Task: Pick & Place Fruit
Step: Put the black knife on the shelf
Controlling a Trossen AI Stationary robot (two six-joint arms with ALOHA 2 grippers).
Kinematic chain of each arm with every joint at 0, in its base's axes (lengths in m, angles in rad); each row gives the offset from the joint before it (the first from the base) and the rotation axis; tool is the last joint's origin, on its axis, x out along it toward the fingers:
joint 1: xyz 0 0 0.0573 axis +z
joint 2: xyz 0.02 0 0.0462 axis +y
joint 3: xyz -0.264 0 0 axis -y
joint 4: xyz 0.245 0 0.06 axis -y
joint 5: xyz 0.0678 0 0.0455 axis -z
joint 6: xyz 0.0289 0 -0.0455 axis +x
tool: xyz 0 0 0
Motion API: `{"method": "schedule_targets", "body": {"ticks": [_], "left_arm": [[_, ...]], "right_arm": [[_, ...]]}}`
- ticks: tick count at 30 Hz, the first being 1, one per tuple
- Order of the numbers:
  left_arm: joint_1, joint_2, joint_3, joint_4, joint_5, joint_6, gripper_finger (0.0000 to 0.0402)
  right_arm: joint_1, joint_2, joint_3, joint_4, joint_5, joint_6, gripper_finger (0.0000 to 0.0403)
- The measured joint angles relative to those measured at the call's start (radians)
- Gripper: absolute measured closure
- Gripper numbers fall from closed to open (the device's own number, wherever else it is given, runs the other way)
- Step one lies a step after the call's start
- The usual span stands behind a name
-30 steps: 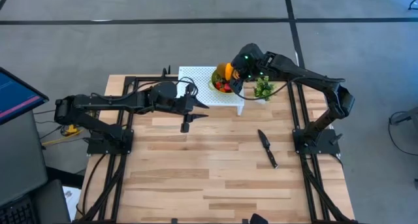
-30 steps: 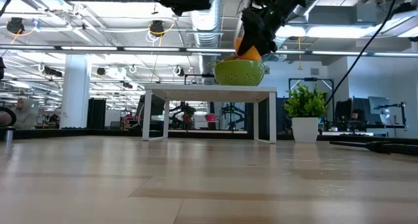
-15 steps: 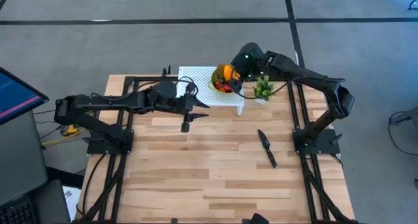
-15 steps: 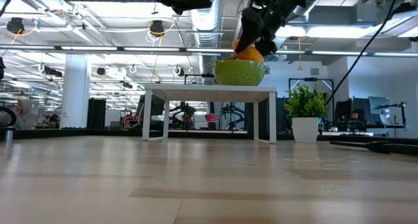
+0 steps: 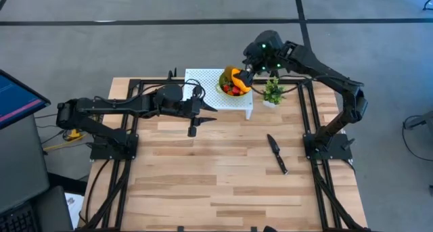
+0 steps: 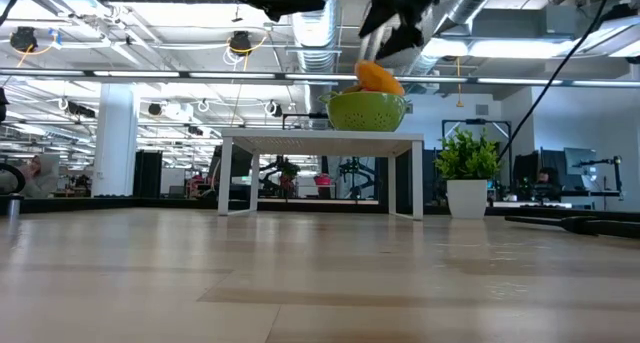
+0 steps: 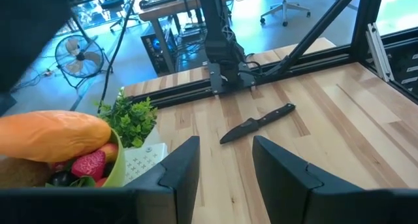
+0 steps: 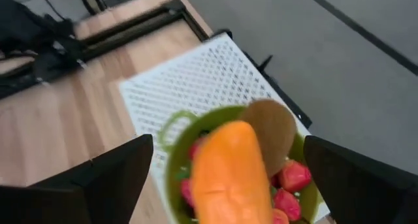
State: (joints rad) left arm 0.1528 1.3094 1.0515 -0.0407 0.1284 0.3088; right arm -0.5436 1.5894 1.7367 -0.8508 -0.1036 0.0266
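Now the large orange-yellow mango (image 5: 234, 75) is seen lying on top of the other fruit in a small green colander bowl (image 6: 367, 111), which stands on a white perforated stand (image 5: 210, 88) at the far side of the light wooden desk (image 5: 223, 171). Under and beside the mango, a brown oval kiwi (image 8: 273, 127) and several small red berry-like pieces (image 8: 291, 177) are heaped in the same bowl. The right hand (image 5: 253, 64) is held above and just to the far right of the bowl, with its two dark fingers (image 8: 117, 173) spread wide and nothing between them; the mango is framed in the gap below them in the right wrist view, apart from both fingers. In the low view the right hand is seen clear above the mango, not touching it.

The left hand (image 5: 206, 114) is held over the desk near the left front corner of the white stand, its fingers (image 7: 181, 166) partly apart and with nothing between them; the bowl of fruit lies just beside it, at the edge of the left wrist view.

A small green potted plant (image 5: 272, 92) stands on the desk just to the right of the stand. A slim black knife (image 5: 277, 153) lies flat on the desk nearer the front, well apart from the bowl and from both hands.
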Motion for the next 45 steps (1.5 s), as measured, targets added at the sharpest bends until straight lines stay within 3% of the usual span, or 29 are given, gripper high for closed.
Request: {"method": "schedule_targets", "body": {"ticks": [9,14,17,24,35,45], "left_arm": [[0.000,0.000,0.000,0.006,0.000,0.000,0.0266],[0.000,0.000,0.000,0.007,0.000,0.000,0.0266],[0.000,0.000,0.000,0.008,0.000,0.000,0.0266],[0.000,0.000,0.000,0.014,0.000,0.000,0.0266],[0.000,0.000,0.000,0.023,0.000,0.000,0.0266],[0.000,0.000,0.000,0.073,0.000,0.000,0.0266]], "right_arm": [[0.168,-0.001,0.161,-0.139,0.000,0.033,0.0029],[0.326,-0.018,0.173,-0.243,0.005,0.104,0.0048],[0.444,-0.024,0.164,-0.303,0.063,0.125,0.0067],[0.695,-0.056,0.061,-0.348,0.277,0.242,0.0115],[0.948,-0.067,-0.109,-0.586,0.442,0.678,0.0127],[1.101,-0.147,-0.434,-0.556,0.423,1.160,0.0127]]}}
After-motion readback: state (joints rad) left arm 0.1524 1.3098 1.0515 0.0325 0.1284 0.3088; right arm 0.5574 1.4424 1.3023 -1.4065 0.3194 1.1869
